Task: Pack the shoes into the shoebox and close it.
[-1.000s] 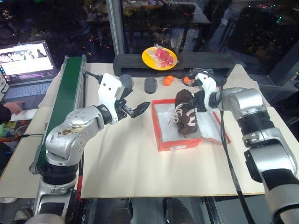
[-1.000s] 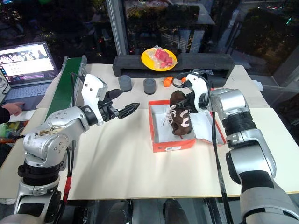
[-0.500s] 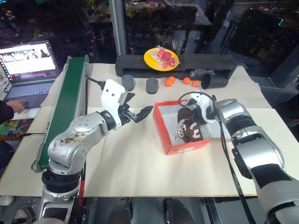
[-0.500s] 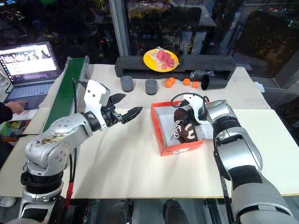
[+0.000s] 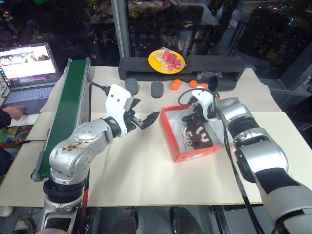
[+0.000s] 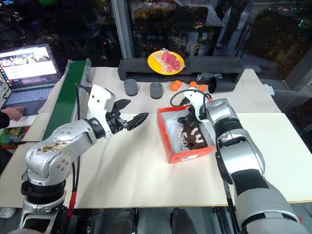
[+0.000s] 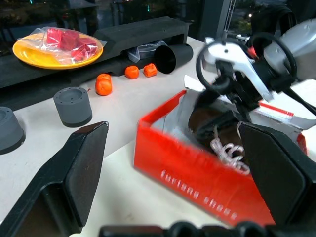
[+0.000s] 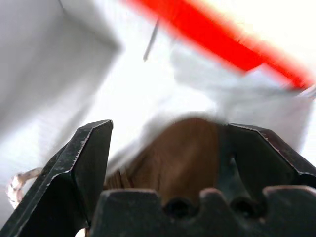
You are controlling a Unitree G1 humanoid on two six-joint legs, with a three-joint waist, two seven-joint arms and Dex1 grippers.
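Shoebox (image 5: 194,141): stood open on the tabletop (image 5: 146,175), white inside showing, hinged lid folded back on the side toward the robot's right.
Shoes (image 5: 196,132): lay inside the shoebox, a dark-brown mass with cream laces; whether one shoe or both lay there could not be told.
Long axis: the shoe ran along the box's length, from the far wall toward the near wall.
Right claw (image 6: 191,113): hung over the far end of the box, directly above the shoe's far part; in the right wrist view its fingers stood spread on either side of the brown shoe, pinching nothing.
Left claw (image 5: 145,120): spread wide and empty, hovering just beside the box's left wall, pointing at it.
Nearer arm: the right, judged best placed for the lid on its own side.
Coming move: judged to be swinging the lid over leftward.
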